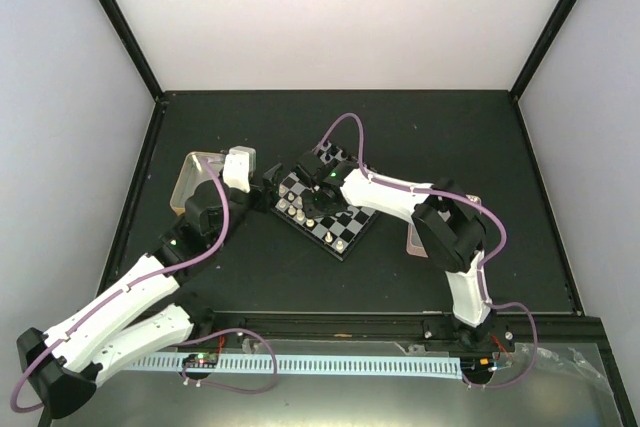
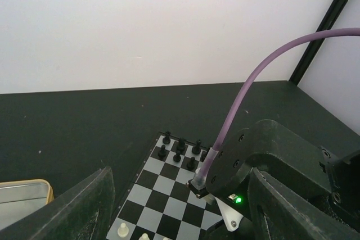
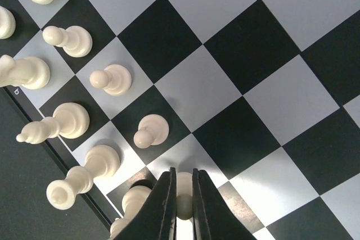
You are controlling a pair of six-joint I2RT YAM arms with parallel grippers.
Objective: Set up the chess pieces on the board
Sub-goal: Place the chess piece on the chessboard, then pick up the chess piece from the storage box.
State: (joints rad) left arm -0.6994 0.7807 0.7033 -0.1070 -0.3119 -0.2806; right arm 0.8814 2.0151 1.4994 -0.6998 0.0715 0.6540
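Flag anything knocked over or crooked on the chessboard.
No piece looks toppled: the white pieces near the right gripper stand upright. Only the board itself sits diagonal to the edges of the table.

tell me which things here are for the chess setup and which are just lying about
for the job: board, white pieces, black pieces, right gripper pinching a white piece
lying about: metal tin, pink tray

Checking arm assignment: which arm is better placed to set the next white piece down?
Right. The right gripper is shut on a white piece over the board; the left gripper hangs open, empty, at the board's edge.
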